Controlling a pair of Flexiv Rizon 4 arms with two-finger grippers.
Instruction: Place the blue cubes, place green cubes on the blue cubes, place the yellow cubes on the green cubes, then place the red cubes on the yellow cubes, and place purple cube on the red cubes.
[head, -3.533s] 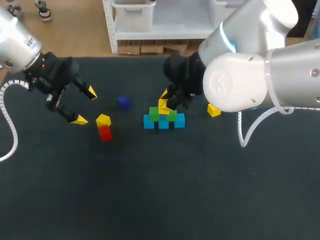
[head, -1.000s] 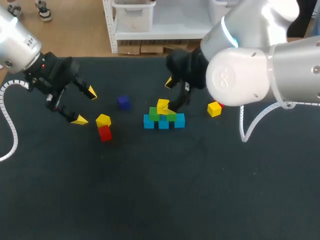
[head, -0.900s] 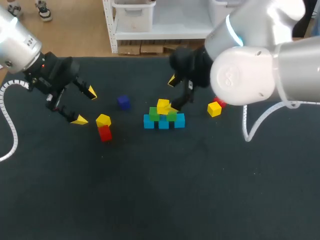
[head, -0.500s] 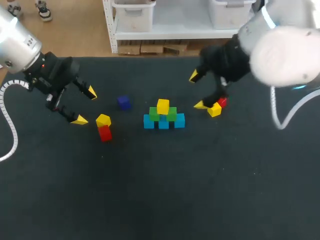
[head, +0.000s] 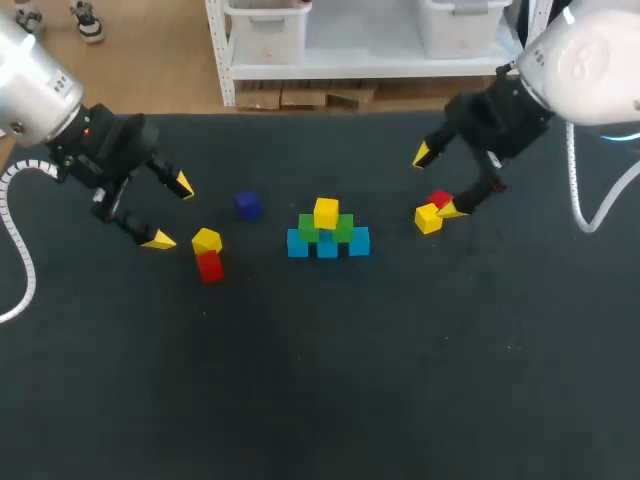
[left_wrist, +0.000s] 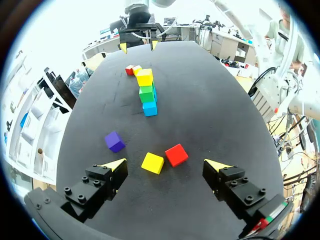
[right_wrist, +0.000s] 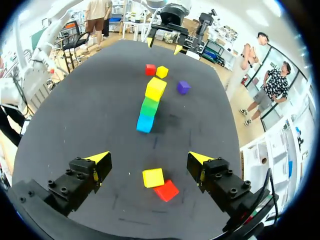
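The right gripper (head: 435, 182) has been pulled off the stack (head: 327, 232) and swung out to the right side of the bench (head: 320, 380). It is held spread wide and empty over a loose yellow cube (head: 428, 218) and a red cube (head: 440, 200), which lie close together and seem to touch. In the right wrist view the pair is seen under the open fingers and is gripped by neither.

Behind it, a top yellow cube (head: 326, 212) has been left sitting square on the green cubes (head: 308, 228), and these rest on the blue cubes (head: 298, 243). So the yellow layer is judged to be started, and the swing to the right looks like the approach to the next cube. Nothing has been lifted yet.

The left gripper (head: 170, 212) has not been moved at all. It is also held spread and empty, near a second yellow cube (head: 206, 240) and a second red cube (head: 210, 266) lying against each other. The purple cube (head: 247, 205) is left alone between that pair and the stack.

The count is taken:
- **Blue:** three, in a row at the base.
- **Green:** two, on top of the blue.
- **Yellow:** three, one stacked and two loose.
- **Red:** two, both loose, one on each side.
- **Purple:** one, untouched.

The red and purple layers have not been begun.
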